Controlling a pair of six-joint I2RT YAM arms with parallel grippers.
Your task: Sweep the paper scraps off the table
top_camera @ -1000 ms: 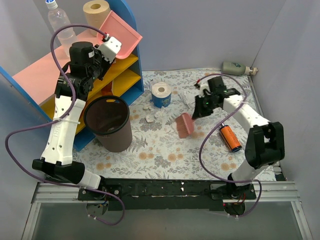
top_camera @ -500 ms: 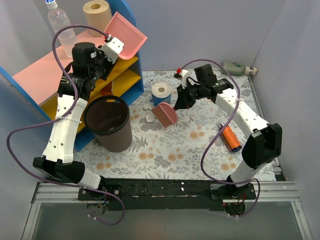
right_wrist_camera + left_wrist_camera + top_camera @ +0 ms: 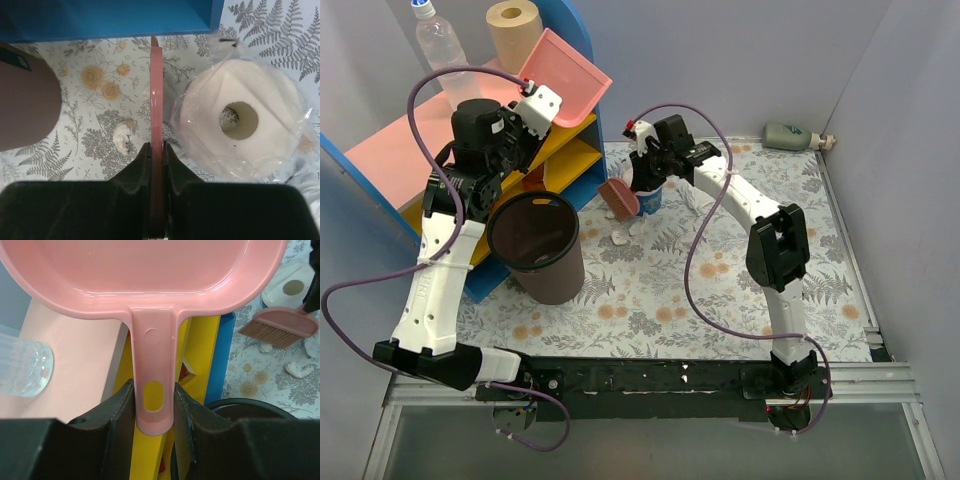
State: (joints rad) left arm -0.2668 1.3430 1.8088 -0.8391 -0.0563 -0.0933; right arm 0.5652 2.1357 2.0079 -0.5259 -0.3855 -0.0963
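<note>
The right tool [image 3: 156, 148] is clamping the brush [image 3: 619, 198] near the tabletop's [image 3: 720, 290] far-left corner, the paper scraps [image 3: 618, 240] are lying just toward the near edge from its bristles, and the left tool [image 3: 154, 390] is gripping the dustpan [image 3: 150, 270] aloft, farther away.

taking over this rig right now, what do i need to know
Left tool: shut on the handle of the pink dustpan, which is held up beside the shelf; no scraps visible in it.
Right tool: shut on the brush, close beside the toilet roll.
Paper scraps: a few on the table, between the toilet roll and the bin, near the brush.
Done: both implements are in hand.
Left: lower the dustpan to the table, sweep the scraps in, probably tip them into the bin.
</note>
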